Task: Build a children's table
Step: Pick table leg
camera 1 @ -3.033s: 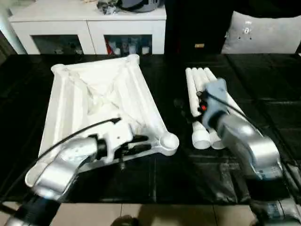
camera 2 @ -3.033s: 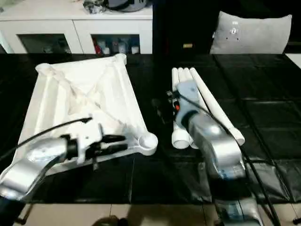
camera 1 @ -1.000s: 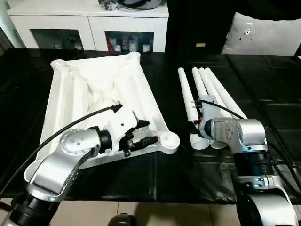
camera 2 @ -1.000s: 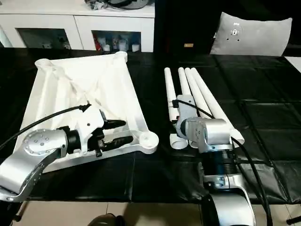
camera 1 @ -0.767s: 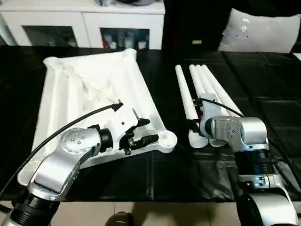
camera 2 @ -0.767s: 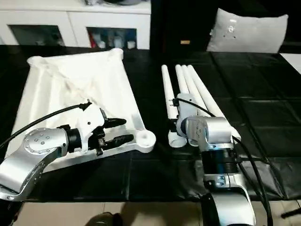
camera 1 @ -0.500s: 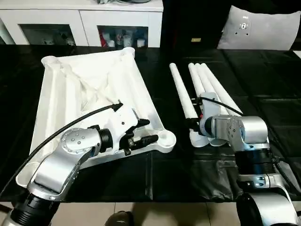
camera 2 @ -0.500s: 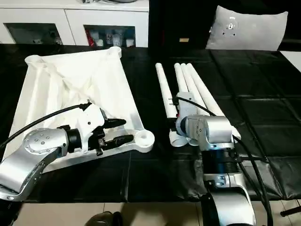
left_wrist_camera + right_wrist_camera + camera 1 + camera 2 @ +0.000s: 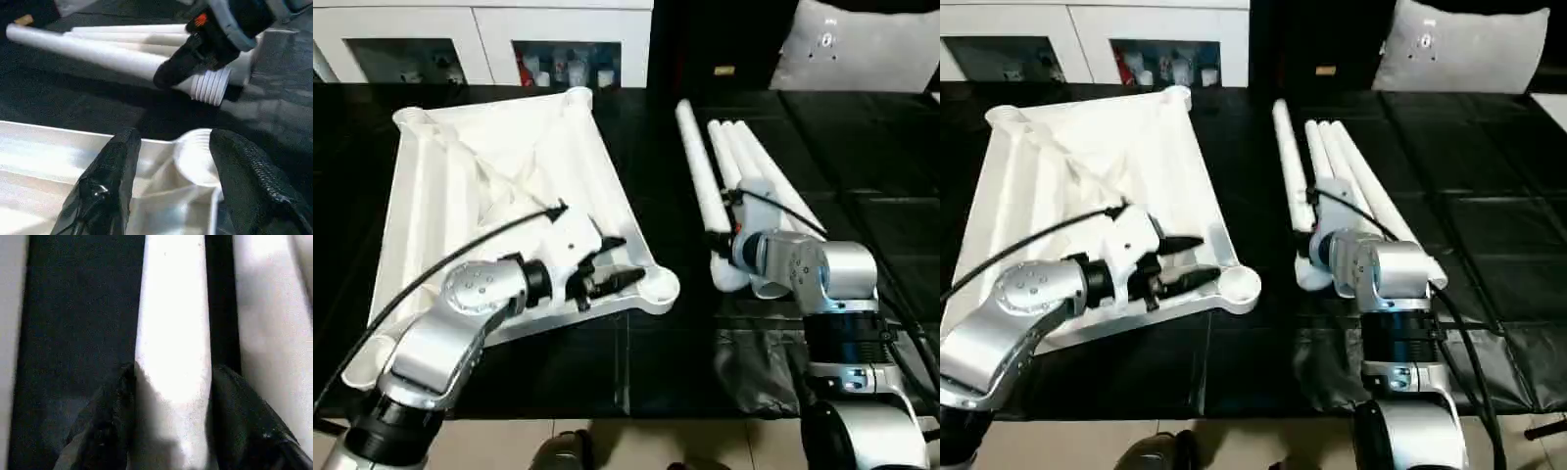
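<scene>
Now the leftmost leg (image 9: 700,186) is clamped by the right gripper (image 9: 171,396) near its ribbed end, beside three more legs (image 9: 754,181). Left, the upturned table top (image 9: 489,186) is overhung by the spread left gripper (image 9: 607,264). Far back, a cabinet (image 9: 489,39) and pillow (image 9: 862,49) are seen.

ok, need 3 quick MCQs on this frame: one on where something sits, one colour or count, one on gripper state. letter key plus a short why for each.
1. Where do the legs lie relative to the table top?
A. on the robot's right of it
B. on top of it
C. on the robot's left of it

2. How many legs are there?
A. two
B. four
C. six

3. How is the right gripper?
A. open in the air
B. shut on a leg
C. holding the table top

Key:
1 A: the head views show the legs side by side on the black mat, right of the upturned top.
2 B: four white tubes can be counted.
3 B: the right wrist view shows its fingers on both sides of one leg; the left gripper is open near a corner socket.
</scene>
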Robot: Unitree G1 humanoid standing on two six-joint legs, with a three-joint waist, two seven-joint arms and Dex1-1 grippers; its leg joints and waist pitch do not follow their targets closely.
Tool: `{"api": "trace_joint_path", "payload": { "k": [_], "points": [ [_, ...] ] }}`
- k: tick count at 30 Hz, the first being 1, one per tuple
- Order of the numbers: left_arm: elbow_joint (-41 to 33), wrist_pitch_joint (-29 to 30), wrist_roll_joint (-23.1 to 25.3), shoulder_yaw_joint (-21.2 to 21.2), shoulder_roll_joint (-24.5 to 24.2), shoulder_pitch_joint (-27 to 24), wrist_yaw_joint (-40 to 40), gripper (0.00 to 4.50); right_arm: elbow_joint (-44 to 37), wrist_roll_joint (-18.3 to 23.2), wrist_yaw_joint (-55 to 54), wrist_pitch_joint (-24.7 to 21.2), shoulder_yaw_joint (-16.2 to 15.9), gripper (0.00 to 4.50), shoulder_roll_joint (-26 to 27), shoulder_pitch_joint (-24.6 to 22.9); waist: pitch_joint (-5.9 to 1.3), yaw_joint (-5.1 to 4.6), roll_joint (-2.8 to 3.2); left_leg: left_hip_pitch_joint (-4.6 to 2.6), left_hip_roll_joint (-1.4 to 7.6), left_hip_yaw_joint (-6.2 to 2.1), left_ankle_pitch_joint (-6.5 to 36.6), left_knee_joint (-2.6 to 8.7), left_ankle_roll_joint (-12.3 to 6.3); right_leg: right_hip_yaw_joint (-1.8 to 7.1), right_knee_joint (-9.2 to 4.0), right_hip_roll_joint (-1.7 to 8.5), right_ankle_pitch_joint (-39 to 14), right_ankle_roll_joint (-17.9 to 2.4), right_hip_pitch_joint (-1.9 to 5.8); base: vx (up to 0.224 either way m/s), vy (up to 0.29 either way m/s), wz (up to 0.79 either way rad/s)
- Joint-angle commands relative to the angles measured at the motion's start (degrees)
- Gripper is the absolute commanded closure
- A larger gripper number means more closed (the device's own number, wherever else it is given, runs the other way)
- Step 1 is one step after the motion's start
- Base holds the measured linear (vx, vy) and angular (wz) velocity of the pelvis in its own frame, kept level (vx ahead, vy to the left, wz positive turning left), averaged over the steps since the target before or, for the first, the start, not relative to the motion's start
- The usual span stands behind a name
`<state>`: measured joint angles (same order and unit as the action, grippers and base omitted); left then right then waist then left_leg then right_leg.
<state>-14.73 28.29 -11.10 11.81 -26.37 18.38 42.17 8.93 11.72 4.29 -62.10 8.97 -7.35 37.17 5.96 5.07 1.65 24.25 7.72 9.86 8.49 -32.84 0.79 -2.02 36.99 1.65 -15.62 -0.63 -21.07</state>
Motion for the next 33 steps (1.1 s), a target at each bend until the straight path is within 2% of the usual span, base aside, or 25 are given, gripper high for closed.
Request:
{"api": "trace_joint_path", "payload": {
  "k": [1, 3, 4, 6, 8, 9, 10, 11, 12, 15, 17, 19, 20, 22, 23, 25, 26, 27, 28, 33],
  "points": [
    [-0.2, 0.0, -0.6, -1.4, 0.1, 0.3, -0.5, 1.84, -3.7, 1.7, 0.8, 2.1, 2.0, 2.57, 0.0, 0.6, -4.00, -0.01, 0.22, -2.57, 5.49, -2.46, 3.2, 3.34, 1.25, 3.28, -3.54, 6.97, 14.7, -9.1, 1.65, 0.000, 0.000, 0.00],
    [-0.3, 0.1, -0.8, -1.7, 0.1, 0.4, -0.6, 1.84, -4.8, 2.1, 1.6, 3.7, 2.0, 2.58, -0.1, 0.5, -4.00, 0.01, 0.15, -2.48, 5.44, -2.42, 2.6, 3.13, -0.09, 3.19, -3.37, 6.91, 17.2, -8.9, 1.79, 0.000, 0.000, 0.00],
    [-0.3, 0.1, -1.0, -2.2, 0.4, 0.7, -1.0, 1.84, -6.3, 2.8, 2.4, 4.8, 2.5, 2.58, 0.0, 0.4, -4.09, 0.06, 0.41, -2.46, 5.43, -2.44, 2.7, 3.05, -0.26, 3.15, -3.32, 6.92, 17.2, -9.0, 1.83, 0.000, 0.000, 0.00],
    [-0.1, -0.4, -1.2, -3.0, 1.4, 1.2, -2.4, 1.84, -9.7, 5.0, 4.6, 9.5, 3.7, 2.59, 0.6, -0.4, -4.22, 0.01, 0.19, -2.38, 5.51, -2.40, 2.1, 2.90, -0.96, 3.13, -3.21, 6.93, 18.4, -9.0, 2.02, 0.000, 0.000, 0.00],
    [0.0, -0.6, -1.3, -3.2, 1.7, 1.4, -2.8, 1.84, -10.1, 5.6, 4.9, 10.9, 4.1, 2.59, 1.0, -0.6, -4.23, 0.06, 0.29, -2.39, 5.74, -2.44, 2.5, 2.87, -1.55, 3.07, -3.15, 7.06, 18.3, -9.1, 1.92, 0.000, 0.000, 0.00],
    [0.1, -0.7, -1.5, -3.8, 2.4, 1.7, -3.5, 1.84, -10.7, 5.5, 5.9, 13.1, 3.7, 2.59, 0.8, -1.1, -4.27, 0.06, 0.38, -2.50, 5.76, -2.47, 2.5, 2.88, -1.68, 2.93, -3.21, 6.88, 17.1, -9.6, 1.91, 0.000, 0.000, 0.00],
    [0.3, -0.6, -1.9, -4.7, 3.2, 2.2, -4.5, 1.67, -11.3, 4.6, 7.0, 17.5, 2.7, 2.59, 0.4, -1.8, -4.24, 0.06, 0.36, -2.47, 5.75, -2.41, 2.7, 2.85, -1.62, 2.95, -3.25, 6.94, 16.6, -9.9, 1.89, 0.000, 0.000, 0.00],
    [0.3, -0.6, -2.0, -4.9, 3.4, 2.4, -4.7, 1.57, -11.4, 4.4, 7.3, 18.6, 2.4, 2.59, 0.4, -2.0, -4.14, 0.19, 0.42, -2.47, 5.78, -2.26, 3.6, 2.81, -1.26, 3.03, -3.45, 7.05, 15.5, -10.2, 1.81, 0.000, 0.000, 0.00],
    [0.6, -0.3, -2.5, -6.1, 4.4, 3.2, -5.9, 1.51, -12.0, 2.8, 8.1, 23.6, 1.0, 2.59, 0.0, -3.0, -4.21, 0.24, 0.38, -2.44, 5.76, -2.30, 3.6, 2.76, -1.17, 3.00, -3.40, 7.13, 15.3, -10.4, 1.90, 0.000, 0.000, 0.00],
    [1.0, 0.1, -3.7, -8.0, 6.1, 4.4, -7.6, 1.32, -13.3, 4.7, 10.2, 22.9, 1.1, 2.59, 0.4, -3.9, -4.28, 0.06, 0.31, -2.41, 5.76, -2.49, 3.4, 2.80, -2.00, 2.85, -3.36, 6.93, 14.7, -10.9, 2.14, 0.000, 0.000, 0.00],
    [1.0, 1.5, -6.1, -10.3, 8.2, 5.7, -9.2, 1.10, -14.7, 8.9, 11.9, 21.0, 3.7, 2.59, 1.8, -4.8, -4.22, 0.06, 0.33, -2.35, 5.80, -2.49, 3.9, 2.75, -2.63, 2.90, -3.43, 7.04, 13.5, -11.5, 2.08, 0.000, 0.000, 0.00],
    [0.9, 2.3, -7.3, -11.2, 9.3, 6.4, -10.0, 0.99, -15.4, 10.5, 14.0, 20.9, 4.0, 2.59, 1.6, -5.7, -4.25, 0.20, 0.27, -2.29, 5.88, -2.49, 3.8, 2.62, -3.46, 2.89, -3.46, 7.15, 13.2, -12.1, 2.13, 0.000, 0.000, 0.00],
    [0.8, 2.5, -7.7, -11.5, 9.8, 6.7, -10.4, 0.99, -15.7, 10.8, 14.9, 21.2, 3.7, 2.59, 1.3, -6.1, -4.31, 0.28, 0.52, -2.29, 5.87, -2.58, 3.6, 2.57, -3.48, 2.85, -3.42, 7.17, 13.0, -12.2, 2.08, 0.000, 0.000, 0.00],
    [0.6, 3.4, -9.3, -12.3, 11.3, 7.4, -11.3, 0.87, -16.1, 11.3, 16.9, 22.6, 3.0, 2.59, 0.8, -7.3, -4.31, 0.23, 0.33, -2.24, 5.84, -2.52, 3.3, 2.50, -3.70, 2.85, -3.45, 7.13, 13.4, -12.5, 2.12, 0.000, 0.000, 0.00],
    [0.5, 4.1, -10.6, -13.0, 12.5, 8.2, -12.1, 0.74, -16.4, 11.9, 18.1, 23.2, 2.7, 2.59, 0.7, -8.1, -4.24, 0.30, 0.85, -2.18, 5.86, -2.57, 3.6, 2.50, -3.59, 2.83, -3.46, 7.20, 13.0, -12.5, 2.04, 0.000, 0.000, 0.00],
    [0.5, 5.3, -12.8, -14.3, 14.8, 9.4, -13.7, 0.63, -16.6, 12.8, 20.0, 25.3, 2.1, 2.59, 0.4, -9.6, -4.33, 0.44, 0.64, -2.31, 6.06, -2.53, 4.5, 2.36, -3.36, 2.84, -3.47, 7.29, 13.1, -13.1, 2.06, 0.000, 0.000, 0.00],
    [0.6, 5.6, -13.3, -14.7, 15.5, 9.8, -14.3, 0.51, -16.8, 13.2, 20.6, 25.8, 2.0, 2.59, 0.6, -10.1, -4.30, 0.57, 0.83, -2.15, 5.96, -2.65, 4.5, 2.35, -3.44, 2.76, -3.45, 7.33, 12.7, -13.5, 2.12, 0.000, 0.000, 0.00],
    [0.7, 5.7, -13.5, -15.0, 15.9, 10.0, -14.7, 0.41, -16.8, 13.4, 20.8, 26.0, 1.9, 2.59, 0.7, -10.3, -4.30, 0.51, 0.63, -2.10, 6.02, -2.71, 4.7, 2.34, -3.65, 2.78, -3.52, 7.36, 12.3, -13.5, 2.20, 0.000, 0.000, 0.00],
    [1.1, 5.8, -14.0, -15.5, 16.8, 10.4, -15.5, 0.31, -17.0, 13.7, 21.2, 26.5, 2.0, 2.59, 0.9, -10.8, -4.37, 0.52, 0.88, -2.11, 6.00, -2.73, 4.9, 2.30, -3.66, 2.78, -3.50, 7.39, 12.0, -13.6, 2.18, 0.000, 0.000, 0.00],
    [2.8, 6.9, -17.9, -18.0, 21.0, 12.5, -18.6, 0.00, -17.2, 17.1, 23.0, 27.7, 4.1, 2.59, 2.2, -13.1, -4.69, 0.64, 0.72, -2.01, 6.01, -2.76, 4.9, 2.09, -4.19, 2.75, -3.71, 7.47, 10.5, -13.9, 2.31, 0.000, 0.000, 0.00]
  ]
}}
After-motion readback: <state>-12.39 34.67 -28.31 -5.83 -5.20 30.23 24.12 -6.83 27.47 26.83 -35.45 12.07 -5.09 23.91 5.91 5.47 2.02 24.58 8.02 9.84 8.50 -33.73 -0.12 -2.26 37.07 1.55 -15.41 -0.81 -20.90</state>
